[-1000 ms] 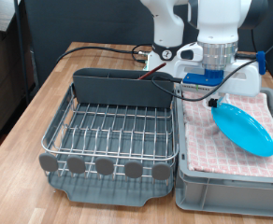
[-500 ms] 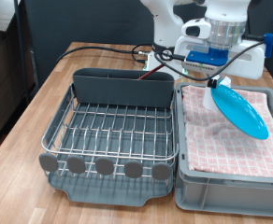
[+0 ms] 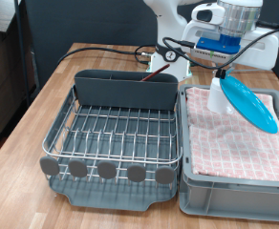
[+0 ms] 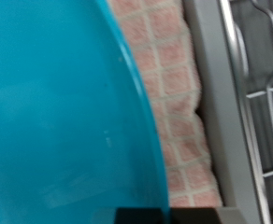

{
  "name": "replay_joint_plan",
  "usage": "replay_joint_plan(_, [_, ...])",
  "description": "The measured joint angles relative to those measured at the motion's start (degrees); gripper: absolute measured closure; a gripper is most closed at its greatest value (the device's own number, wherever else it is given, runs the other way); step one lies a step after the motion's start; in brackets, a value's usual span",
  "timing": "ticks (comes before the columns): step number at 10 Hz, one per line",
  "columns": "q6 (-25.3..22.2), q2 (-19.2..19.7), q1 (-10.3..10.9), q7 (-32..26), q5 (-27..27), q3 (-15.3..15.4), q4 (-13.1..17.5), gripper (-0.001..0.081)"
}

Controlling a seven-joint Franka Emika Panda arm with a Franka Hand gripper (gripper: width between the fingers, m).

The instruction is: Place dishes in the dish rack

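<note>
The pincer (image 3: 223,80) is clamped on the blue plate (image 3: 250,102), tilted above the checked cloth (image 3: 237,141), right of the wire rack (image 3: 116,134) on the wooden counter (image 3: 30,124).

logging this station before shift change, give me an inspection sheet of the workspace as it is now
surface: wooden table, bare where visible
job's things: light-blue plate lifted, tilted, above the checked cloth; dish rack holds no dishes
clutter: grey crate lined with the cloth
grippers: gripper at the plate's upper edge, over the crate; fingers hard to make out
cables: black cables trail over the table behind the rack
surroundings: dark backdrop behind; dark pole and shelf at far left
</note>
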Motion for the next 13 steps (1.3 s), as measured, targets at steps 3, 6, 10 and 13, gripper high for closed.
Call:
replay_joint_plan(3, [-11.9, -0.5, -1.6, -0.1, -13.7, -0.4, 3.5, 0.079])
replay_joint_plan(6, [-20.8, -1.4, -3.5, -0.5, -25.4, -1.4, 6.6, 0.079])
replay_joint_plan(10, [-23.8, -2.3, -5.2, -3.8, -30.8, -2.8, 8.1, 0.079])
replay_joint_plan(13, [-23.2, -2.0, -5.9, -3.6, -37.8, -3.6, 7.7, 0.079])
